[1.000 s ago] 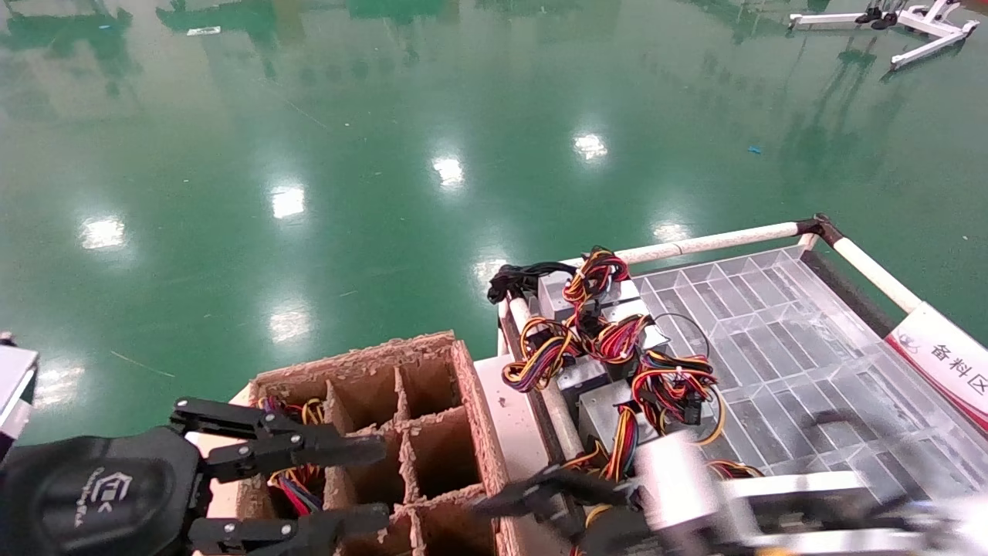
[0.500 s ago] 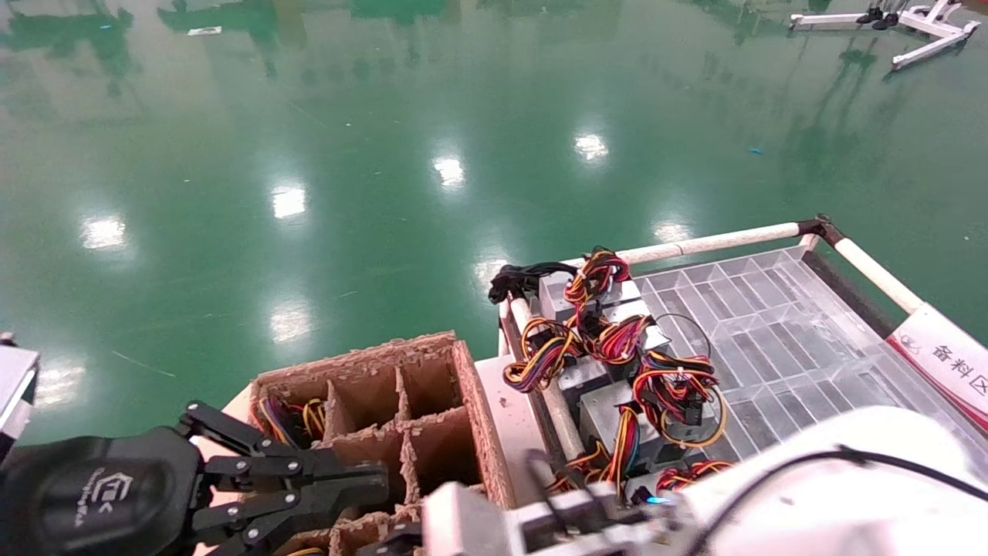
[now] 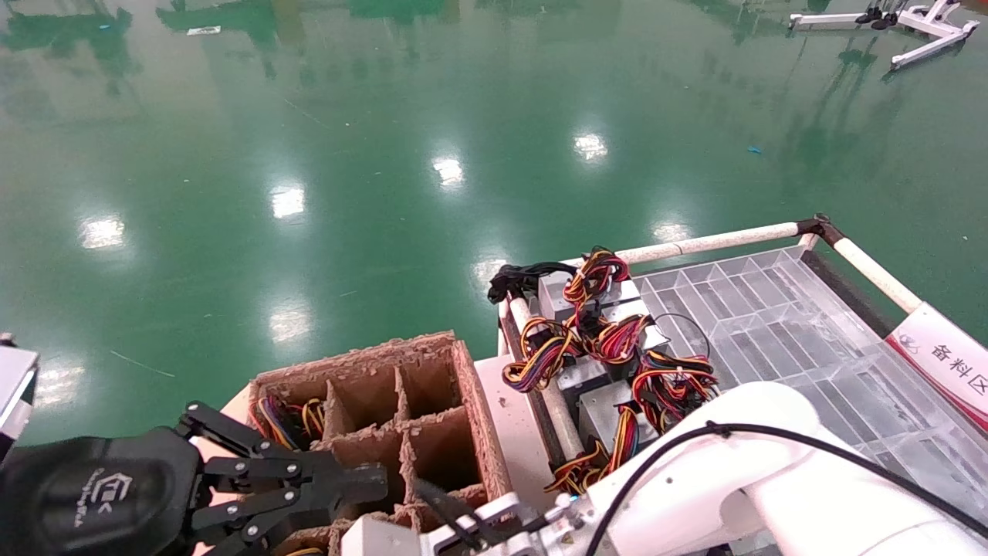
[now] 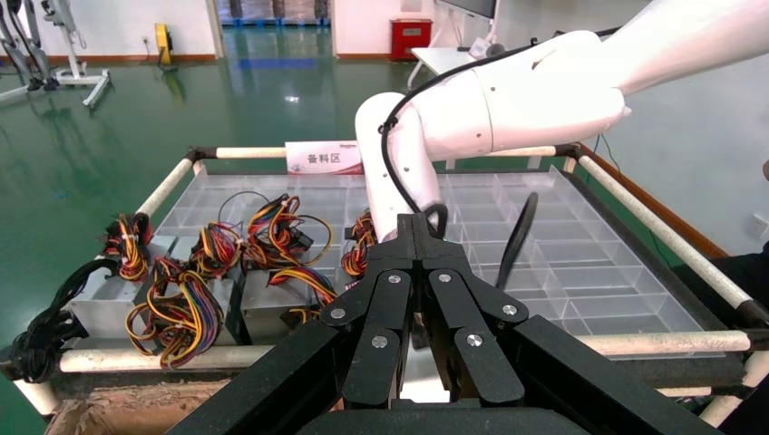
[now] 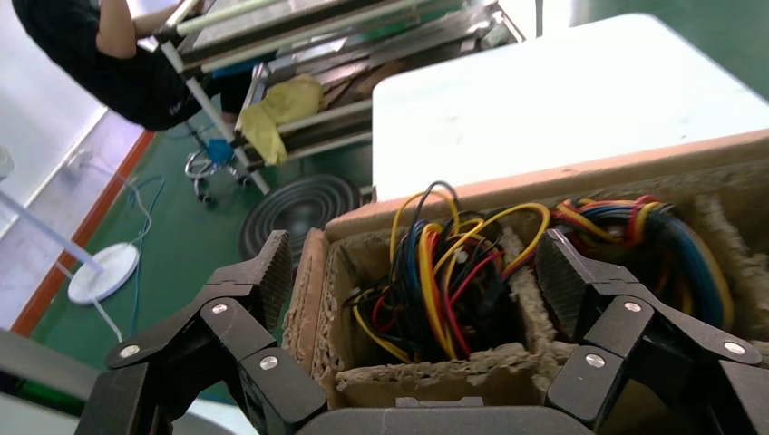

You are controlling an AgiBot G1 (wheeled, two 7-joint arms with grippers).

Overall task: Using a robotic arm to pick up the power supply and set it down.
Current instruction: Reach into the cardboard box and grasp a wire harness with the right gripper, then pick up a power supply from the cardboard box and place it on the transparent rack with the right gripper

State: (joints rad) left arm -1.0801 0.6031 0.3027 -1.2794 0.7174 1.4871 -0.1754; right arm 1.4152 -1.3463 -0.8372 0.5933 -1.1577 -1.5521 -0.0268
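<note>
My right gripper (image 5: 419, 272) hangs open over a corner cell of the brown cardboard divider box (image 3: 471, 401). A tangle of red, yellow, blue and black wires (image 5: 444, 281) fills that cell between the jaws; no metal body shows there. The glossy white robotic arm (image 3: 718, 463) reaches left across the cart edge, and its gripper is below the head view. Several power supplies (image 3: 598, 409) with looped wire bundles lie on the near-left part of the clear tray (image 3: 772, 309). My left gripper (image 3: 382, 480) is shut on nothing, at the box's near-left side.
White rails (image 3: 710, 241) frame the tray cart, with a red-and-white sign (image 3: 945, 359) on its right side. Another cell of the box holds wires (image 3: 285, 417). A white tabletop (image 5: 562, 100) and a person in black (image 5: 118, 45) are beyond the box. Green floor surrounds everything.
My right arm has swung left from the tray's near edge to above the cardboard box. My left gripper, open a second ago, has shut.
</note>
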